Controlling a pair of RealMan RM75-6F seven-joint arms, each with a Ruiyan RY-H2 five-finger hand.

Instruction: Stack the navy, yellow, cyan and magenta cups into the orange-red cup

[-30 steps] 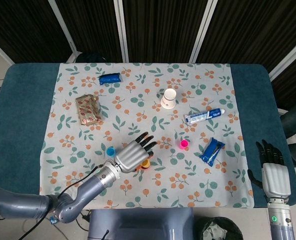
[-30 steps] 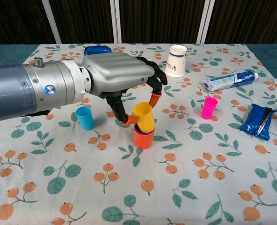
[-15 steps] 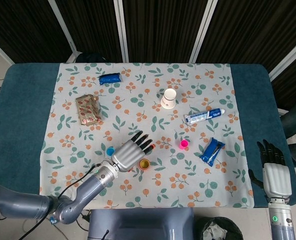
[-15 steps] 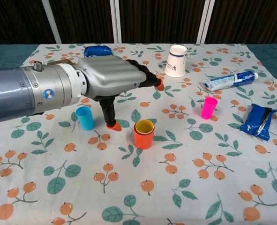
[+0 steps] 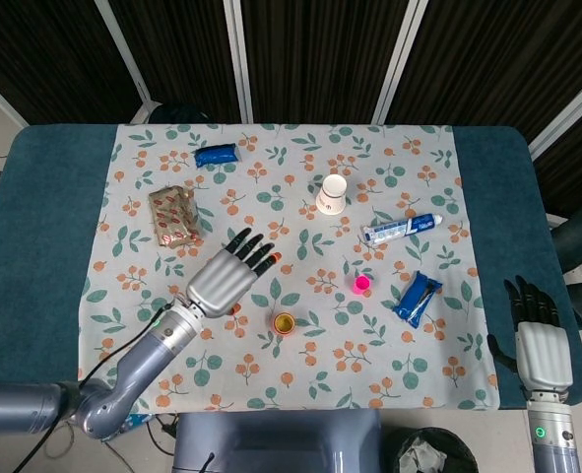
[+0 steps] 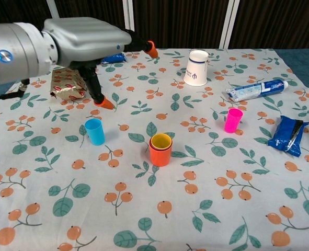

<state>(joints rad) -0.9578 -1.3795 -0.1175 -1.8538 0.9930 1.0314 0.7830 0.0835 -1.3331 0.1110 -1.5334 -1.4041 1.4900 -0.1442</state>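
Observation:
The orange-red cup (image 6: 160,155) stands upright mid-table with the yellow cup (image 6: 161,141) nested inside it; from above the pair shows as a yellow ring (image 5: 285,322). A cyan cup (image 6: 95,131) stands upright to its left, hidden under my hand in the head view. A magenta cup (image 6: 232,120) (image 5: 361,285) stands to the right. No navy cup is visible. My left hand (image 5: 225,276) (image 6: 86,39) hovers open above the cyan cup, fingers spread, holding nothing. My right hand (image 5: 539,340) rests open off the cloth at the far right.
A white paper cup (image 5: 332,194) lies upside down at the back. A toothpaste tube (image 5: 401,228) and a blue packet (image 5: 416,299) lie right. A brown snack pack (image 5: 174,216) and a blue wrapper (image 5: 216,155) lie at the left rear.
My left hand let go of the yellow cup, which dropped fully into the orange-red cup. The hand then opened, rose and drew back left over the cyan cup.

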